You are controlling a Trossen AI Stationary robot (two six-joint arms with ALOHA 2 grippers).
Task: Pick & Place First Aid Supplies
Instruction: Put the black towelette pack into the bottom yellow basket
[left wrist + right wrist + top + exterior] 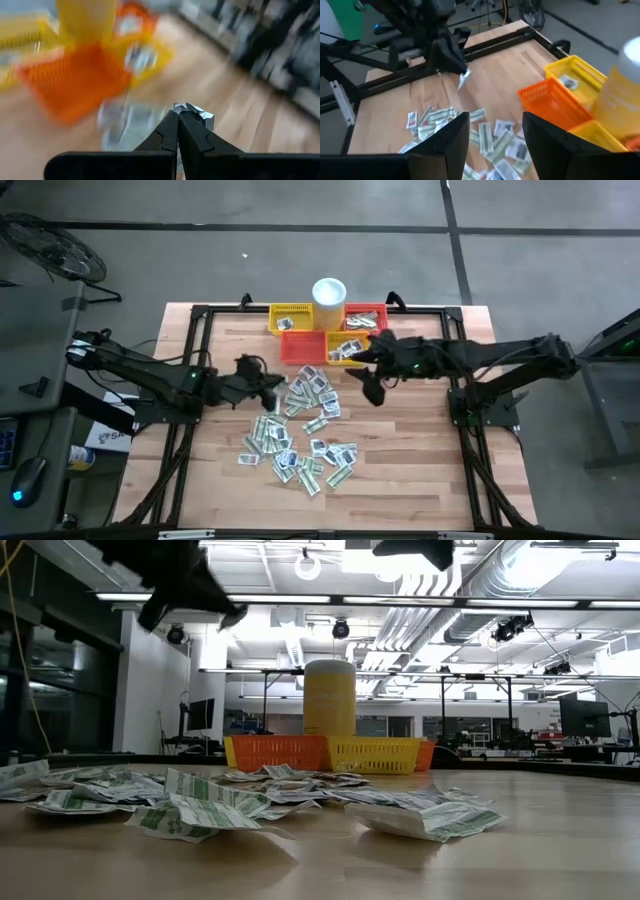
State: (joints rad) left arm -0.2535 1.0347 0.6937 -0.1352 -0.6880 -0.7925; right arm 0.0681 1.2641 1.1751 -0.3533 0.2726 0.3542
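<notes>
Several first aid supplies, small white and pale green sachets [300, 430], lie in a loose heap on the wooden table's middle. My left gripper [274, 383] hangs above the heap's far left part, shut on one small grey-white sachet [464, 80]. My right gripper [495, 135] stands open with nothing between its fingers, above the heap's far right part [368, 390], near the baskets. In the low view both arms show only as dark shapes at the top. My left gripper pinches one end [196, 113] of the small sachet between its two fingertips [172, 131]. The fingers come from the table's left, slanting a little downward. The sachet sticks out past the fingertips and hangs below them, clear of the table and the heap.
At the table's far edge stand a yellow basket [290, 318], an orange basket [303, 346], another yellow basket [345, 350] and a red basket [366, 315], some with sachets inside. A yellow tub with a white lid [329, 292] stands among them. Bare wood lies to the right of the heap.
</notes>
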